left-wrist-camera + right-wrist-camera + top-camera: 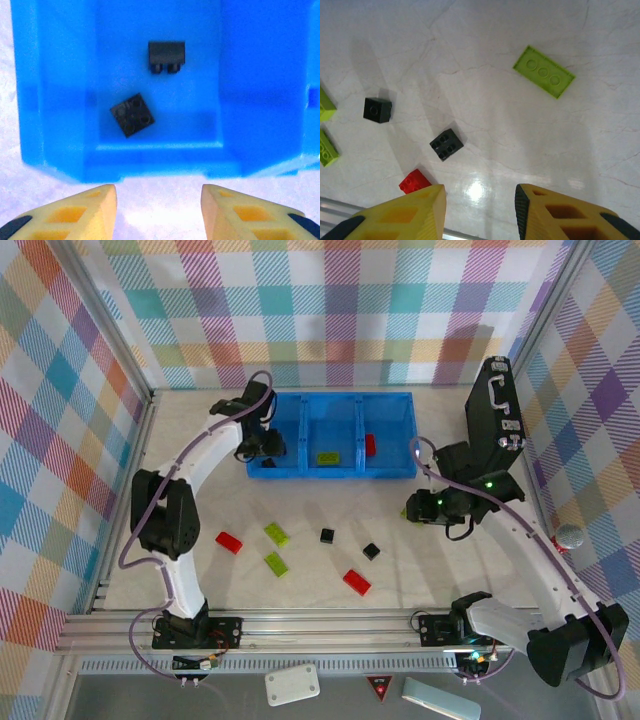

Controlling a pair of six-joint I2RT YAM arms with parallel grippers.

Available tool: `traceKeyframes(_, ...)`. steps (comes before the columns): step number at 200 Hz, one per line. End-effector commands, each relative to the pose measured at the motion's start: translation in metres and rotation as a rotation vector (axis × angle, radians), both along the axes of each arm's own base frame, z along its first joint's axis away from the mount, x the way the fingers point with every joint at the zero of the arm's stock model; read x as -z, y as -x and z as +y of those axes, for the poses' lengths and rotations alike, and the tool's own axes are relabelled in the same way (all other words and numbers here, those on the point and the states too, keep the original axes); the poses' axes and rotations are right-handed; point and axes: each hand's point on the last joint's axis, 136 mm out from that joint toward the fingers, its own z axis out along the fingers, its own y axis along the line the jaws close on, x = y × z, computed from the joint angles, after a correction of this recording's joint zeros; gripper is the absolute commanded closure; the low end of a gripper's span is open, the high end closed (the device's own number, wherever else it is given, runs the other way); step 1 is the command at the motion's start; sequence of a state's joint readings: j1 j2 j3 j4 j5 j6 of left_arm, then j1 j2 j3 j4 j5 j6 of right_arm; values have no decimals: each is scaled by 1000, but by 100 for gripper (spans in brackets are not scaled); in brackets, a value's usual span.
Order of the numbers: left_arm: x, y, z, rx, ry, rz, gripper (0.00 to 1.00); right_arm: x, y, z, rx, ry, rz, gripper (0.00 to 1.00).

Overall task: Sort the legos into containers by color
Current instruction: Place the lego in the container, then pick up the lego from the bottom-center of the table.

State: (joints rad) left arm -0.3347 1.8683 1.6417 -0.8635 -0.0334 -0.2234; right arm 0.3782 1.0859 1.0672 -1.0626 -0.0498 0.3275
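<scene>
Currently several small red, lime-green and black plastic bricks (327,535) lie loose on the pale surface (430,570), near the long bright-blue three-compartment bin (340,473); two black bricks (132,114) sit in its left compartment. Your left pincer (159,210) hangs open, empty, beside that compartment; your right pincer (480,210), open, hovers over the surface. Low bricks may skid if a finger nudges one.

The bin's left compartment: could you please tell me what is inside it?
Two black legos lie apart on its floor. From above, the left gripper covers part of it.
</scene>
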Motion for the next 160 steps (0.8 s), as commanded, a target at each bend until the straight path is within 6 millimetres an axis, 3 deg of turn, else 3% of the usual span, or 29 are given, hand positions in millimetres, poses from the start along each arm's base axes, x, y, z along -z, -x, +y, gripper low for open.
traceKeyframes(1,-23,19,10,-22,35,-24,52,10,8,10,-9,-6,44,57)
traceKeyframes(84,-46,76,39,-47,93,-19,48,38,32,53,-117,37,125,57)
traceKeyframes(114,-58,85,55,-68,88,-59,47,49,41,72,-175,71,155,57)
traceKeyframes(160,-54,86,69,-76,118,-112,47,66,54,96,-293,185,194,56)
